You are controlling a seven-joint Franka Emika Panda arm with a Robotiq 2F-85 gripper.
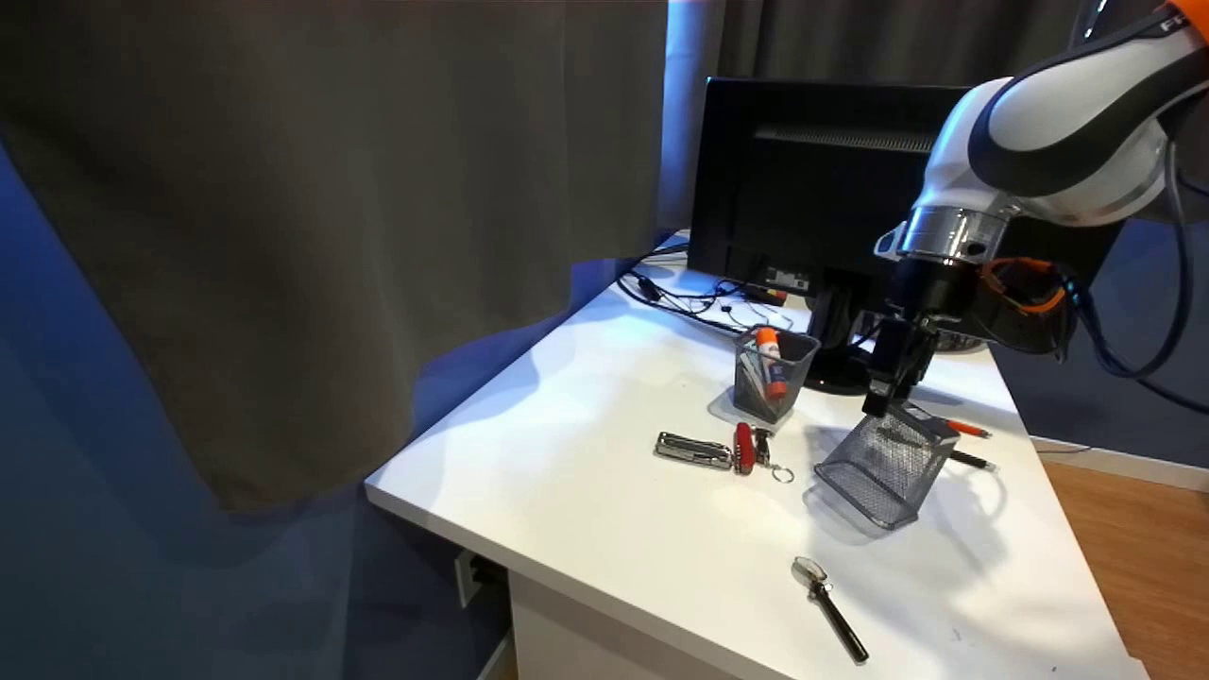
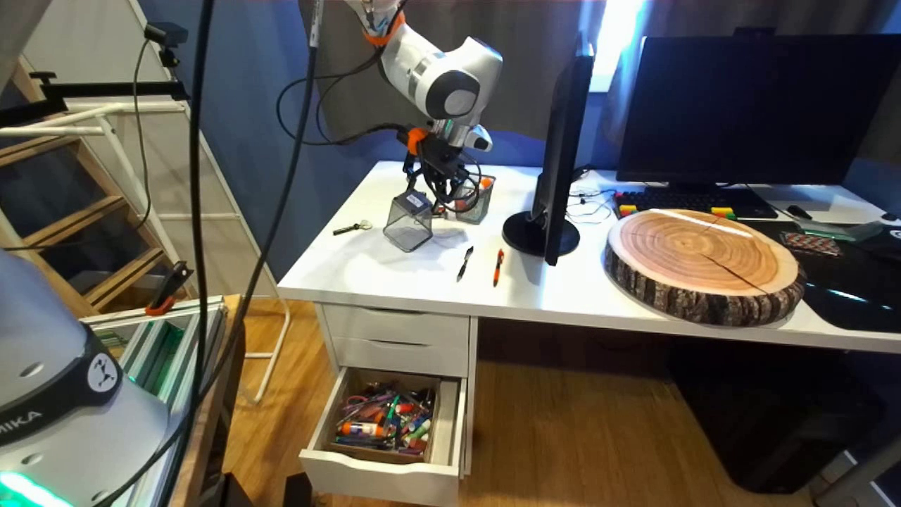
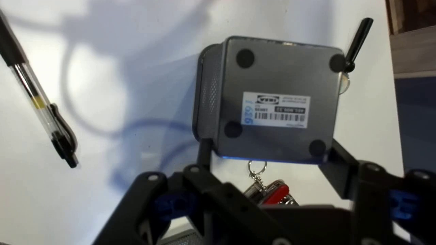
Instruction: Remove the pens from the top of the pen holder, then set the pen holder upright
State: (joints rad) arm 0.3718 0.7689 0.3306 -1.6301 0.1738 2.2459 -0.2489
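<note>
While you see its base in the wrist view, your claw (image 3: pixel 269 145) pinches the holder (image 3: pixel 279 76). In an exterior view it tilts mouth-down. In an exterior view two pens (image 2: pixel 464 264) lie near it on the desk (image 2: pixel 380 278).

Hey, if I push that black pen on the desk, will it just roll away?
The black pen might start rolling, since it looks round, but its side clip would likely stop it early. It's probably stiff and light, being slender with a see-through, plastic-looking body.
</note>
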